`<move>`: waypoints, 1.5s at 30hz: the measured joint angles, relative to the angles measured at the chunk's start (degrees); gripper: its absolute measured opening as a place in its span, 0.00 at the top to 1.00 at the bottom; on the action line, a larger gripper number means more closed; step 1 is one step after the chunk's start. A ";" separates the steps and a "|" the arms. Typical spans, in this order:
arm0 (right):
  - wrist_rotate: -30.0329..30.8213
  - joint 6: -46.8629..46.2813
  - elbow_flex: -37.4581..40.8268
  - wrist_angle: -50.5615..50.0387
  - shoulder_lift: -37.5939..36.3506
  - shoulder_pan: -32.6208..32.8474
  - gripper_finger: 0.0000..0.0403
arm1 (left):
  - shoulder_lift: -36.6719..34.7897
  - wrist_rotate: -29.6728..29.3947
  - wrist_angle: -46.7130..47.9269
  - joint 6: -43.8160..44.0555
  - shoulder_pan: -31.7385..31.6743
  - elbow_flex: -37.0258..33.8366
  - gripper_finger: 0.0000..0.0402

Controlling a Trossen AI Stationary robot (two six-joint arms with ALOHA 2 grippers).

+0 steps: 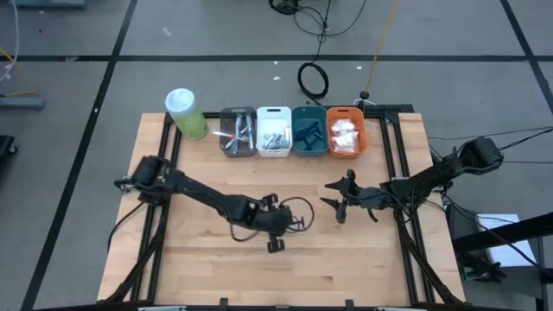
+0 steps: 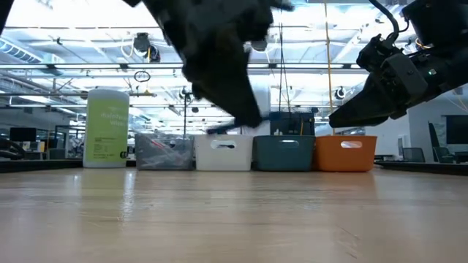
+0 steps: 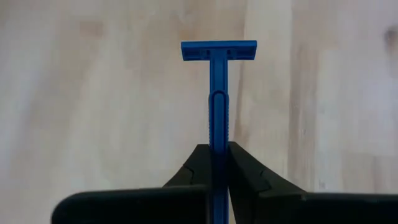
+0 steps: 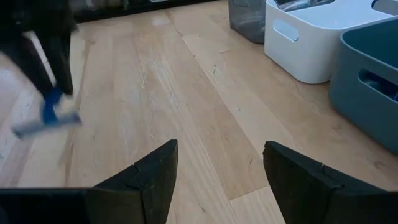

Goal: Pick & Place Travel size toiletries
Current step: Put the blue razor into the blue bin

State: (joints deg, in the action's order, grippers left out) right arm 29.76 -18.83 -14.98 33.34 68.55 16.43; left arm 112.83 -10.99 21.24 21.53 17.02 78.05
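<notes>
While the left claw (image 3: 219,163) pinches tight on the handle of a blue razor (image 3: 218,93), the T-shaped head sticks out past the fingertips, clear above the bare wood of the table (image 1: 207,259). From overhead, that left claw (image 1: 276,244) sits near the middle of the table, toward the front, arm stretched in from the left side. The right wrist view catches the razor (image 4: 46,118) dangling head-down from the dark left arm, just above the planks. Over to the right claw (image 4: 219,165): its 2 fingers are spread wide with nothing between them, only table showing in the gap. Overhead, the right claw (image 1: 339,197) waits right of centre, well apart from the left one. Along the back edge stand 4 bins in a row: grey bin (image 1: 238,132), white bin (image 1: 274,131), teal bin (image 1: 308,131), orange bin (image 1: 345,131), each with small items inside. Left of them stands a pale-green cylinder (image 1: 186,113) with a white lid.
</notes>
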 joint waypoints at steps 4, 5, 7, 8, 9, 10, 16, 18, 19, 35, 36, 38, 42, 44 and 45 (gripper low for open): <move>-0.02 0.07 0.00 -0.11 0.00 0.01 0.44 | -5.92 -0.96 -8.62 -1.29 -0.72 -9.15 0.98; -0.02 0.09 0.00 -0.17 0.00 0.02 0.44 | -7.44 -0.94 -11.12 -0.84 -1.12 -12.40 0.98; -0.02 0.09 -0.02 -0.19 0.00 0.02 0.44 | -11.52 -1.21 -20.51 -0.57 -1.69 -20.12 0.98; 0.00 0.11 0.00 -0.24 0.00 0.02 0.44 | -13.50 -1.42 -25.74 -0.64 -1.86 -24.07 0.98; -0.02 0.12 -0.01 -0.23 -0.01 0.02 0.44 | -15.45 -1.52 -31.43 -1.14 -1.94 -28.20 0.98; -0.02 0.14 -0.02 -0.34 -0.01 0.02 0.44 | -16.92 -1.53 -37.02 -1.86 -1.96 -32.14 0.98; 0.07 0.17 -0.02 -0.39 0.00 0.02 0.44 | -23.42 -6.08 -65.90 -8.53 -1.86 -51.18 0.98; 0.07 0.19 -0.02 -0.39 0.00 0.02 0.44 | -24.05 -9.12 -71.16 -10.53 -1.65 -55.88 0.97; 0.10 0.17 -0.02 -0.39 0.00 0.02 0.44 | -24.37 -10.25 -73.18 -10.66 -1.75 -58.13 0.97; 0.22 0.20 -0.02 -1.14 -0.02 -0.01 0.44 | -27.14 -9.60 -99.39 -5.88 -11.58 -77.41 0.98; 0.22 0.20 -0.02 -1.36 -0.01 -0.01 0.44 | -27.53 -8.56 -99.43 -6.40 -12.83 -77.28 0.98; 0.24 0.20 -0.01 -1.61 -0.01 -0.01 0.44 | -27.54 -8.04 -98.29 -5.98 -15.58 -77.24 0.98; 0.39 0.22 -0.02 -1.98 0.00 -0.14 0.44 | -27.53 -6.93 -97.55 -3.90 -20.11 -76.71 0.98; 0.28 0.18 -0.02 -1.92 0.00 -0.46 0.44 | -27.39 -6.62 -94.98 -3.37 -21.58 -75.28 0.98; 0.31 0.14 -0.02 -1.94 -0.01 -0.72 0.44 | -27.31 -6.59 -93.19 -3.22 -22.14 -73.93 0.98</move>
State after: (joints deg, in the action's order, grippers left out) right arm 30.06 -18.69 -15.00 31.40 68.54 15.71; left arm 85.52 -17.58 -71.96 18.31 -5.12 4.12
